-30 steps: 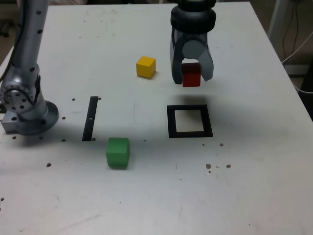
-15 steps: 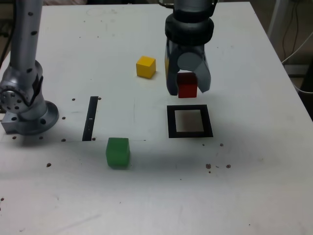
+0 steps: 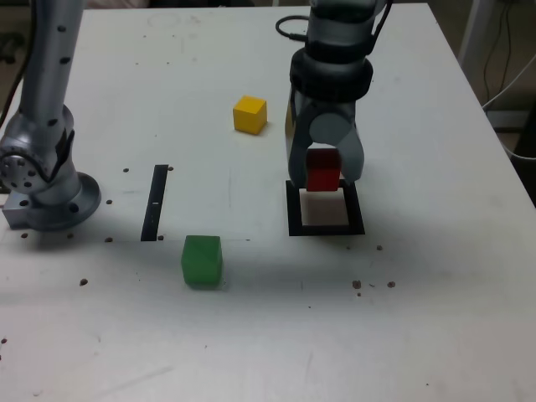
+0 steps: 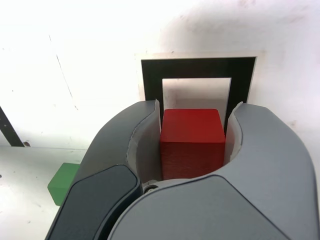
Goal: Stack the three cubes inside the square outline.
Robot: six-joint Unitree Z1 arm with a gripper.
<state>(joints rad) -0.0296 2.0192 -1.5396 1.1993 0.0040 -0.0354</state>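
Clamping the red cube [image 3: 323, 175], the gripper [image 3: 325, 172] is held over the square outline [image 3: 293, 219], about over its middle. If released there, the cube could be landed inside the black border.

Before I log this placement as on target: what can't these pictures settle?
- Exterior view: the gap under the red cube is hard to judge; the gripper hides the square outline's far edge.
- Wrist view: the gripper covers the outline's near edge; the green cube is partly hidden; the yellow cube is out of frame.
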